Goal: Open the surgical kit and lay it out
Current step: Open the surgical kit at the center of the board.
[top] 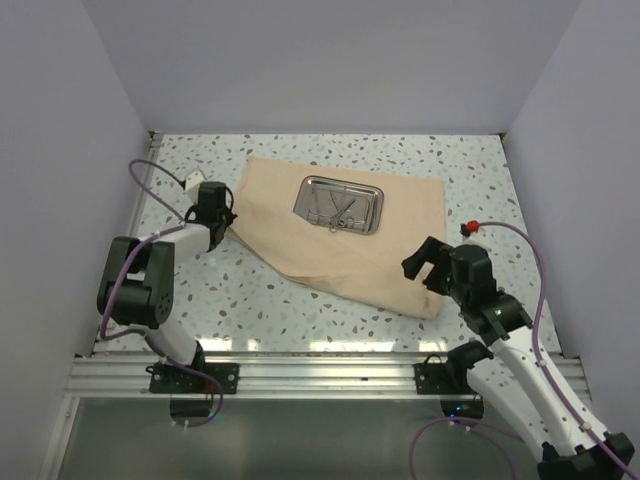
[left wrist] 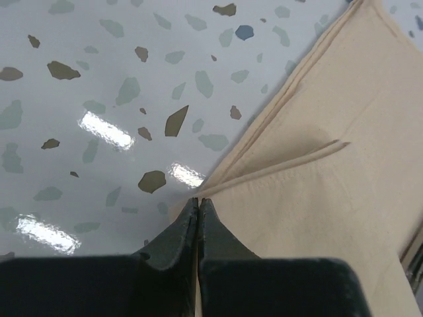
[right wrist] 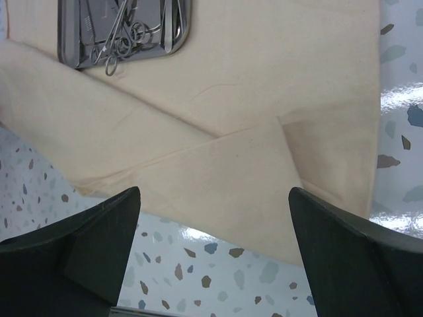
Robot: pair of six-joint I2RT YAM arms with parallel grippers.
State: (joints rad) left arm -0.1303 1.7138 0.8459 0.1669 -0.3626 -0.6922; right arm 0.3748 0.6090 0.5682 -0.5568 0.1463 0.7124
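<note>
- The left tool [left wrist: 198, 203] is fully closed, its tips meeting right at the left-hand corner of the cloth wrap [top: 400, 215]. It appears to pinch that corner's folded layers.
- The right tool [right wrist: 213, 195] stands wide open with nothing in it. It hovers above the near right part of the cloth, over a folded flap [right wrist: 218, 165].
- The cloth lies spread over the middle of the desk [top: 250, 290]. The steel tray [top: 366, 197] sits on its far half, with the thin silver instruments [top: 338, 211] lying inside it.
- The step in hand looks like drawing the left corner outward to open that fold.
- To do it well, the pull should stay low and run away from the tray, so that only the loose layer moves.
- A slow pull matters: the tray rests on the cloth and would slide or tip if the bottom layer dragged.
- If the pinch has caught every layer, the whole wrap will shift, so the tray's edge is the thing to watch.
- The right tool is well placed to come down on the near flap and open it toward the near edge.
</note>
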